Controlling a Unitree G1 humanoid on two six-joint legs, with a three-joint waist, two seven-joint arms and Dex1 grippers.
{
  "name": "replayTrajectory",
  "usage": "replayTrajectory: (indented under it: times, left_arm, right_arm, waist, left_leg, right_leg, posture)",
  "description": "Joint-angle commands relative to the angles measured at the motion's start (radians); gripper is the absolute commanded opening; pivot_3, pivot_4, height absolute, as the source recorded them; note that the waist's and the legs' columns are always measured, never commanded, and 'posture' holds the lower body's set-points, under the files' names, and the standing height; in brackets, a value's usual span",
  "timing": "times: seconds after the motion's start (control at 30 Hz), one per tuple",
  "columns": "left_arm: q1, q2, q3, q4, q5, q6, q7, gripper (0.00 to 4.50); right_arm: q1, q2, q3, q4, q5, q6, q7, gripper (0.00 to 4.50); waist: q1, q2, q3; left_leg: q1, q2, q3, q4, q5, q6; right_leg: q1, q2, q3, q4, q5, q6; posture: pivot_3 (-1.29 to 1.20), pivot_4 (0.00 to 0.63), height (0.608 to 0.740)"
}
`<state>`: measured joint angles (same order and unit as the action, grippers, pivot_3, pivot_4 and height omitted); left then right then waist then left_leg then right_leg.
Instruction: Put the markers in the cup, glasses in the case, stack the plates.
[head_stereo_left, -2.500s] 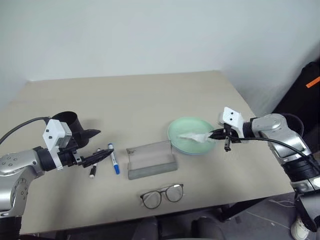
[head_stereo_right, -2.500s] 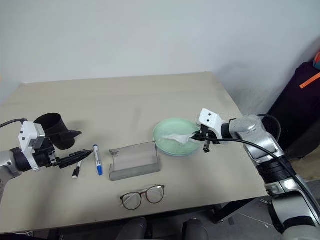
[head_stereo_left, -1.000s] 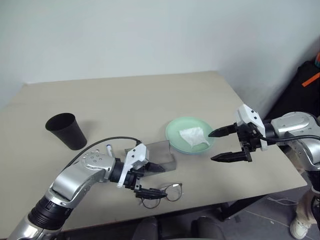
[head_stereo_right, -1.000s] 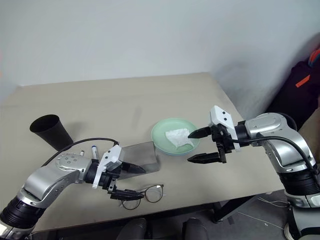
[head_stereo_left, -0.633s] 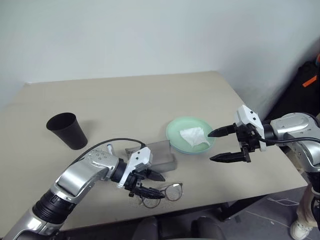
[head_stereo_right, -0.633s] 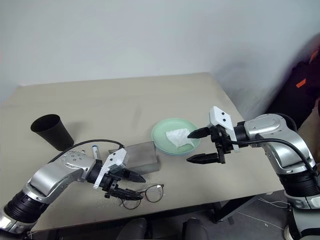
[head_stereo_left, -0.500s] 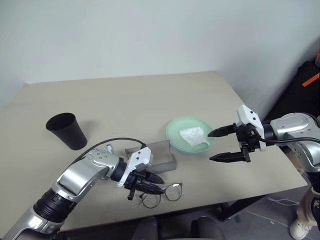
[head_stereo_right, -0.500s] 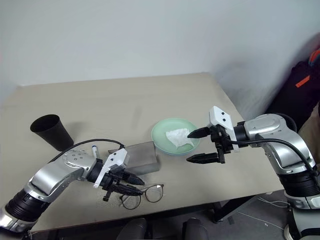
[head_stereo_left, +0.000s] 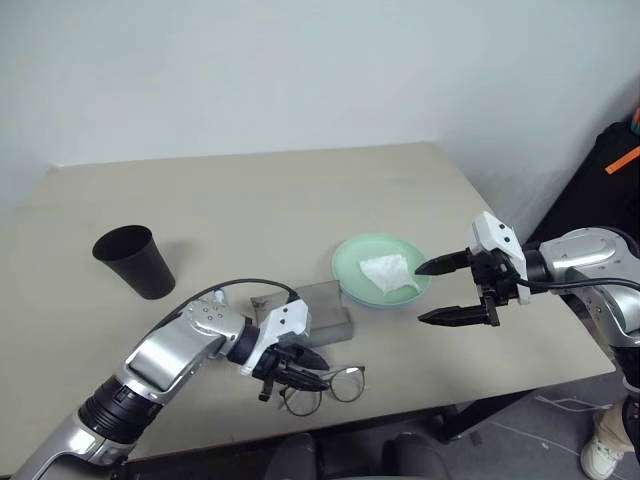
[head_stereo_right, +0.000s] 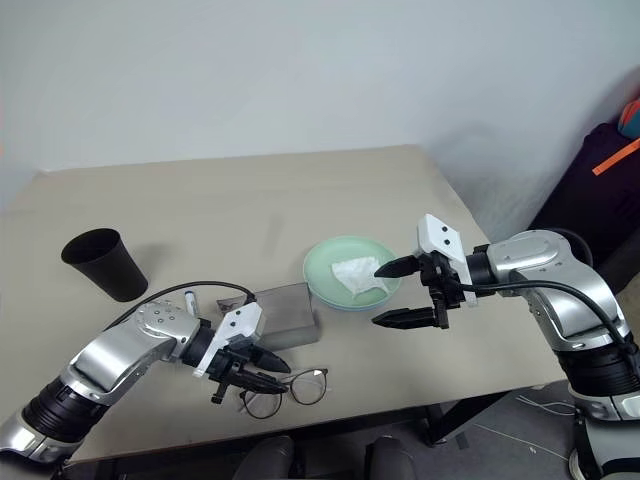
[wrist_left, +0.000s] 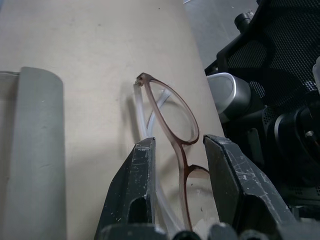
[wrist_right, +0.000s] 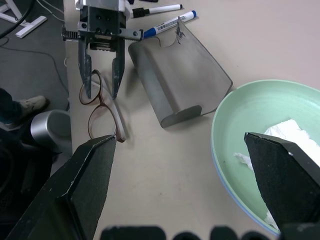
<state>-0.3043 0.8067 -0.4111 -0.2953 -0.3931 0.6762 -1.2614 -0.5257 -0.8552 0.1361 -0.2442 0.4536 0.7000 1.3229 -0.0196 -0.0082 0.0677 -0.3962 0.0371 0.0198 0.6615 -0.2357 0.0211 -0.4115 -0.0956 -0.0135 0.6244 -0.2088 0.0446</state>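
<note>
The round-lens brown glasses (head_stereo_left: 342, 383) lie folded near the table's front edge. My left gripper (head_stereo_left: 313, 371) is partly open around the glasses, one finger on each side of the frame (wrist_left: 175, 115); they still rest on the table. The grey case (head_stereo_left: 322, 307) lies open just behind them. Both markers (wrist_right: 170, 22) lie left of the case, partly hidden by my left arm in the head views. The black cup (head_stereo_left: 133, 260) stands upright at the far left. The green plate (head_stereo_left: 345, 262) holds a white tissue, and a light blue edge shows beneath it. My right gripper (head_stereo_left: 420, 293) hovers open and empty beside the plate.
A crumpled white tissue (head_stereo_left: 388, 272) lies in the green plate. The table's front edge (head_stereo_left: 400, 415) runs close in front of the glasses, with a chair base (wrist_left: 230, 95) on the floor below. A black bag (head_stereo_left: 610, 170) stands off the table's right side.
My left gripper, by the markers earlier, reached the glasses and partly closed from wide open around their frame, sinking clearly. The right gripper let go at the plate, opened, and moved up and away.
</note>
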Motion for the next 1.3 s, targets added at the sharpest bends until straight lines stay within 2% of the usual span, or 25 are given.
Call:
replayTrajectory:
  times: [0.03, 0.23, 0.33, 0.43, 0.7, 0.87, 0.97, 1.07, 1.3]
  left_arm:
    - [-0.008, -0.007, -0.011, -0.018, 0.007, -0.008, -0.009, 1.54]
    - [-0.015, -0.016, -0.037, -0.017, 0.015, 0.005, -0.012, 1.54]
    - [-0.016, -0.019, -0.043, -0.014, 0.023, 0.004, -0.015, 0.90]
    - [-0.017, -0.018, -0.046, -0.014, 0.026, 0.004, -0.020, 0.02]
    - [-0.025, -0.031, -0.030, -0.011, 0.022, 0.000, -0.021, 0.02]
    - [-0.103, -0.109, 0.085, 0.005, -0.103, 0.096, 0.008, 0.02]
    - [-0.170, -0.142, 0.138, 0.063, -0.126, 0.119, 0.031, 0.02]
    - [-0.227, -0.144, 0.157, 0.142, -0.103, 0.097, 0.033, 0.02]
    - [-0.346, -0.117, 0.114, 0.423, 0.040, -0.097, -0.049, 0.02]
  right_arm:
    - [-0.008, -0.003, -0.014, -0.020, 0.018, -0.008, -0.007, 4.46]
    - [-0.008, -0.002, -0.013, -0.019, 0.019, -0.010, -0.012, 4.46]
    - [-0.009, -0.002, -0.012, -0.019, 0.018, -0.012, -0.015, 4.46]
    - [-0.010, 0.000, -0.011, -0.018, 0.015, -0.014, -0.019, 4.46]
    - [-0.017, 0.009, -0.004, -0.008, 0.006, -0.025, -0.026, 4.46]
    - [-0.031, 0.014, 0.002, 0.005, 0.001, -0.031, -0.023, 4.46]
    - [-0.037, 0.018, 0.007, 0.011, -0.001, -0.035, -0.023, 4.46]
    - [-0.042, 0.022, 0.011, 0.016, -0.003, -0.038, -0.025, 4.46]
    - [-0.049, 0.031, 0.019, 0.026, -0.006, -0.050, -0.030, 4.46]
  waist:
    - [0.000, 0.000, 0.000]
    - [0.000, 0.000, 0.000]
    - [0.000, 0.000, 0.000]
    - [0.000, 0.000, 0.000]
    - [0.000, 0.000, 0.000]
    - [0.001, 0.000, 0.000]
    - [0.000, -0.001, 0.000]
    - [-0.001, -0.001, 0.000]
    - [-0.002, -0.001, 0.000]
  left_leg:
    - [0.000, 0.000, 0.000, 0.000, 0.000, 0.000]
    - [0.000, 0.000, 0.000, 0.000, 0.000, 0.001]
    - [0.000, 0.000, 0.000, 0.000, 0.000, 0.001]
    - [0.000, 0.000, 0.000, 0.000, 0.001, 0.001]
    - [0.000, 0.000, 0.000, 0.000, 0.000, 0.001]
    - [-0.001, 0.000, -0.001, 0.001, 0.001, 0.001]
    - [-0.001, 0.000, -0.003, 0.002, 0.001, 0.002]
    - [-0.001, 0.000, -0.003, 0.002, 0.001, 0.002]
    - [-0.001, 0.000, -0.004, 0.001, 0.001, 0.002]
  right_leg:
    - [0.000, 0.000, 0.000, 0.000, 0.000, 0.000]
    - [0.000, 0.000, 0.000, 0.000, 0.000, 0.000]
    - [0.000, 0.000, 0.000, 0.000, 0.000, 0.000]
    - [0.000, 0.000, 0.000, 0.000, 0.000, 0.000]
    - [0.000, 0.000, 0.000, 0.000, 0.000, 0.000]
    - [0.000, 0.000, 0.000, 0.000, 0.000, 0.000]
    - [0.001, 0.001, 0.000, 0.000, 0.000, 0.000]
    - [0.001, 0.003, 0.001, 0.000, 0.000, 0.000]
    - [0.001, 0.005, 0.003, 0.000, 0.000, 0.000]
  posture:
    - [0.00, 0.000, 0.740]
    - [0.00, 0.000, 0.740]
    - [0.00, 0.000, 0.740]
    - [0.00, 0.000, 0.740]
    - [0.00, 0.000, 0.740]
    - [0.00, 0.000, 0.740]
    - [0.00, 0.000, 0.740]
    - [0.00, 0.000, 0.740]
    - [0.00, 0.000, 0.740]
